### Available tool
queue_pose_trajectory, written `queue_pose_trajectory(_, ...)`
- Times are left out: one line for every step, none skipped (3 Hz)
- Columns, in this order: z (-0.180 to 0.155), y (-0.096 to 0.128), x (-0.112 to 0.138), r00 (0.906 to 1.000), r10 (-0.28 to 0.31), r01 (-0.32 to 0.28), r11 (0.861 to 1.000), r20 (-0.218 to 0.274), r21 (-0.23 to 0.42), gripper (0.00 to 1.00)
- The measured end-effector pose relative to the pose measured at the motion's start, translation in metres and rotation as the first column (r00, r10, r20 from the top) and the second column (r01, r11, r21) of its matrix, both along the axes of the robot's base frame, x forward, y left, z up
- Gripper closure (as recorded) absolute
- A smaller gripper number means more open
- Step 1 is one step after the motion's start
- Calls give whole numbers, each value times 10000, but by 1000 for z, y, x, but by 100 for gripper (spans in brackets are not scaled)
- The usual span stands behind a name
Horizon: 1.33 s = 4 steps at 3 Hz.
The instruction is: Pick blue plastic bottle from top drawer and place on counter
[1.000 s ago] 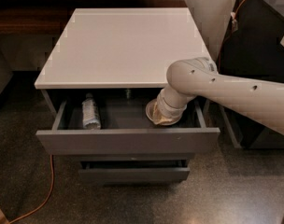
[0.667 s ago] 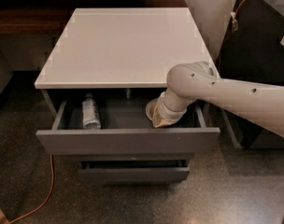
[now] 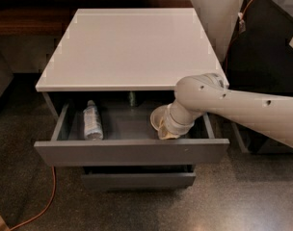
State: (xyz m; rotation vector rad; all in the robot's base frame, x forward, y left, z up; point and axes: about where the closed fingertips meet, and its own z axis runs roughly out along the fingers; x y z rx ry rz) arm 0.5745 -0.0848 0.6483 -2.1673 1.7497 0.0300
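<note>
Speckled dark flooring runs under a grey cabinet, with an orange cable (image 3: 44, 207) trailing at 7 o'clock. Its glossy white table (image 3: 132, 47) is bare, and the top drawer (image 3: 132, 152) beneath it is pulled open. The blue plastic bottle (image 3: 92, 121) lies flat on its side in the drawer's 9 o'clock end, cap toward 12 o'clock. A small dark can (image 3: 132, 98) stands at the back, near 12 o'clock. The gripper (image 3: 166, 132) is down inside the drawer's 3 o'clock end, well apart from the bottle, on a pale arm (image 3: 243, 112) reaching in from the right. I cannot tell whether the jaws are apart or together.

The bottle looks light, with thin walls that would dent under a hard squeeze, and a smooth round body that may roll or slip. The labelled middle seems the best place to hold, gripped across its width.
</note>
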Motion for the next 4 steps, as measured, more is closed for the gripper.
queue_pose_trajectory(-3, -5, -18, 9999, -58, 58, 10000, -94, 50, 100)
queue_pose_trajectory(-4, -9, -35, 9998, -101, 103, 9999, -168, 83, 100)
queue_pose_trajectory(-3, -13, -52, 9997, -115, 118, 9999, -225, 125, 100)
queue_pose_trajectory(-2, -21, -74, 9992, -214, 219, 9997, -338, 147, 100)
